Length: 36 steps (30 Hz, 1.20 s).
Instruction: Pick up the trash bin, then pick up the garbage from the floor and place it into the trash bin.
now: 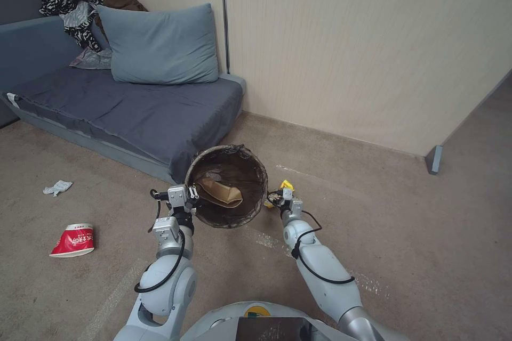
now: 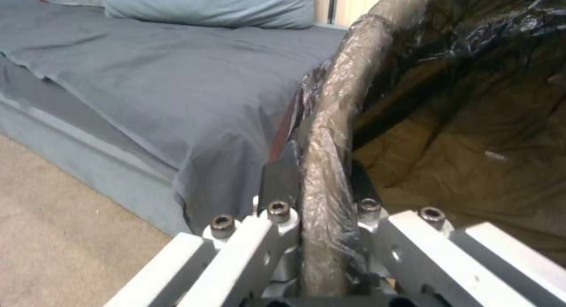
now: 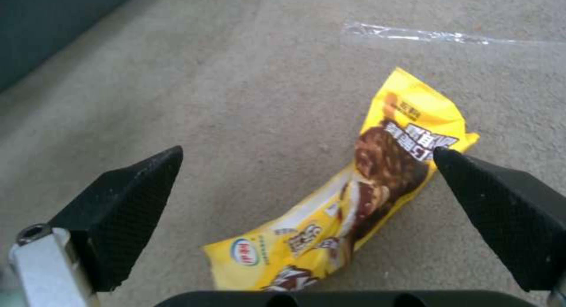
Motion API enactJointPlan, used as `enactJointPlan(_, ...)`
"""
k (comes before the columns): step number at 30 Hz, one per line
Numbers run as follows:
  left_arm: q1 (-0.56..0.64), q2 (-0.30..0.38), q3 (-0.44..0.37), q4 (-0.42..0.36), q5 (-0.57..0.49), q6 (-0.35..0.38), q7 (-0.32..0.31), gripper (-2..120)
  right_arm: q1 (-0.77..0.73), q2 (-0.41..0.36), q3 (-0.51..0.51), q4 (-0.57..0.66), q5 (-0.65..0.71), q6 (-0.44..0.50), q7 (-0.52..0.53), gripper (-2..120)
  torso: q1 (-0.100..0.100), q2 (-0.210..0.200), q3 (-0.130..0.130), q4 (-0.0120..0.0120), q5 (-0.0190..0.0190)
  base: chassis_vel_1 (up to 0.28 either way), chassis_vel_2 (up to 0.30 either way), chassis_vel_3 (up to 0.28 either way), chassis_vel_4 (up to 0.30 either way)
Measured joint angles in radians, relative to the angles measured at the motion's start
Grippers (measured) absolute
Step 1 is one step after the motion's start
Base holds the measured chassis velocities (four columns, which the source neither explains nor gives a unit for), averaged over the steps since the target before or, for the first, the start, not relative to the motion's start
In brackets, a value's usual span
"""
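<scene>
I face a grey sofa [image 1: 133, 112] on tan carpet [image 1: 405, 224]. A blue pillow [image 1: 160, 45] leans at its back, clothes [image 1: 74, 10] piled beside it, beige wall [image 1: 346, 37] behind.

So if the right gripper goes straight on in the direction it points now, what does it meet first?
Most likely the yellow snack wrapper lying on the carpet. The right gripper is open and pointed down at it, one fingertip already over its edge. How far above it is unclear.
</scene>
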Motion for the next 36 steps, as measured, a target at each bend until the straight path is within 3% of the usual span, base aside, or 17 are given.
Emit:
enactJointPlan(17, 0.011, -0.004, 0.003, -0.003, 0.013, -0.002, 0.0, 3, 0.095, 0.065, 0.047, -0.219, -0.035, 0.068, -0.037, 96, 0.0, 0.0, 0.0, 0.0001, 0.0, 0.0, 0.0, 0.0, 0.0)
enactJointPlan(24, 0.016, -0.006, 0.002, -0.004, 0.018, -0.004, 0.0, 3, 0.135, 0.095, 0.068, -0.322, -0.048, 0.094, -0.064, 68, 0.0, 0.0, 0.0, 0.0001, 0.0, 0.0, 0.0, 0.0, 0.0)
enactJointPlan(28, 0.016, -0.007, 0.003, -0.004, 0.019, -0.004, -0.001, 3, 0.137, 0.098, 0.075, -0.342, -0.053, 0.106, -0.071, 53, 0.0, 0.0, 0.0, 0.0, 0.0, 0.0, 0.0, 0.0, 0.0)
enactJointPlan(30, 0.016, -0.007, 0.003, -0.004, 0.02, -0.004, -0.001, 3, 0.137, 0.098, 0.076, -0.345, -0.054, 0.108, -0.072, 52, 0.0, 0.0, 0.0, 0.0, 0.0, 0.0, 0.0, 0.0, 0.0)
enactJointPlan(36, 0.014, -0.008, 0.008, 0.001, 0.021, -0.004, -0.001, 3, 0.13, 0.092, 0.083, -0.361, -0.061, 0.127, -0.079, 25, 0.0, 0.0, 0.0, 0.0, 0.0, 0.0, 0.0, 0.0, 0.0)
